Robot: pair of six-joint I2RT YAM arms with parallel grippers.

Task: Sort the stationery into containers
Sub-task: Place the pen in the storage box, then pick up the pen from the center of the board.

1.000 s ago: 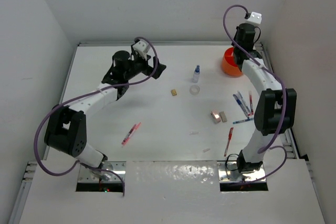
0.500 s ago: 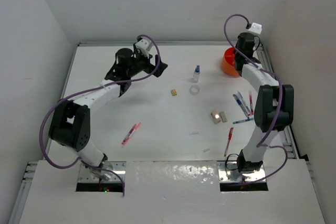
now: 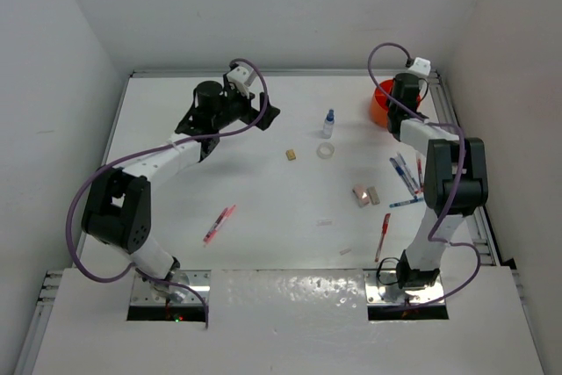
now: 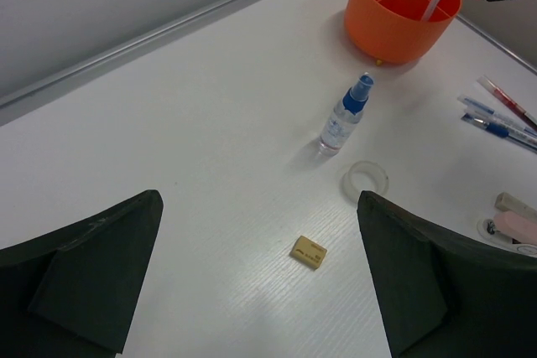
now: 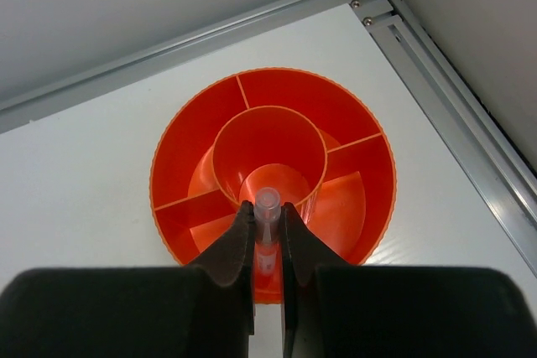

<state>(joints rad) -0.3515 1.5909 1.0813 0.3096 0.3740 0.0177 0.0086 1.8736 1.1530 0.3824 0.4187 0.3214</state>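
Right end effector [image 5: 267, 222] is pinched almost shut on a thin pen [image 5: 268, 204], held upright with its pale end toward the wrist camera, directly above the orange tub [image 5: 180, 144] at the upper right of the overhead view. The pen stands over the near wall of the tub's centre cup; whether its lower end has entered a compartment I cannot tell. Left end effector [image 4: 258, 207] is spread wide with nothing between its fingers, hovering above the worktop [image 4: 168, 123] at the upper left of the overhead view, well apart from every item. By my reading the sort has barely begun. The centre cup and the outer segments that show in the right wrist view hold nothing but a clear pen just right of the cup's near wall, though the nearest segment is partly hidden by the fingers, so the held pen would not be the first item in. All the rest lies out on the worktop: the blue-capped bottle [image 4: 342, 119] upright near the tub, the tape ring [image 4: 365, 179] just beside it, the tan eraser [image 4: 309, 252] lower in that frame, two erasers [image 3: 366, 194] right of centre, a cluster of pens [image 3: 406, 173] at the right, a red pen [image 3: 384, 236] lower right and a pink pen [image 3: 219, 224] lower left.
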